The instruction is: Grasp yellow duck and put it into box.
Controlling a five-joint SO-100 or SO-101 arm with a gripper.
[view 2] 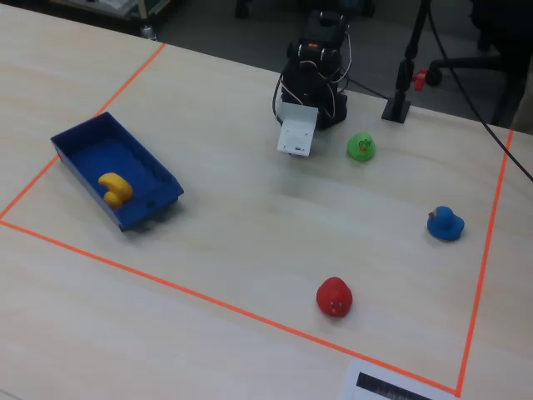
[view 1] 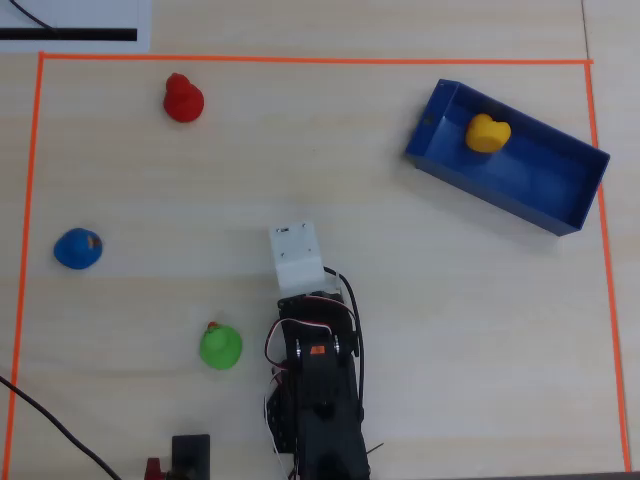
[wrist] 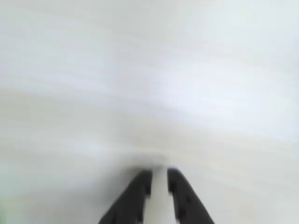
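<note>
Yellow duck (view 1: 487, 133) is sitting inside the blue box (view 1: 540, 195), up at the end nearest the middle of the table in the overhead view, close to the wall there. From the fixed side camera the yellow duck (view 2: 115, 188) is lying on the box floor toward the near corner, with the box (view 2: 83, 152) sitting at an angle just inside the orange tape line (view 2: 208, 300) that is marking out the work area.

The arm (view 1: 315, 390) is standing folded at the edge of the table (view 1: 420, 320), well apart from the box, with its white wrist block (view 1: 297, 256) pointing out over bare wood. The wrist camera is giving a smeared, blurry picture, but the gripper (wrist: 159, 179) is showing at the bottom with its two dark fingers (wrist: 135, 193) nearly together, a thin strip of pale table showing between them and nothing held.

Three other ducks are sitting around on the table: a green duck (view 1: 220, 346) just beside the arm's base, a blue duck (view 1: 77, 248) farther out to the left in the overhead view, and a red duck (view 1: 183, 98) near the far tape line. All three are well apart from the box.
</note>
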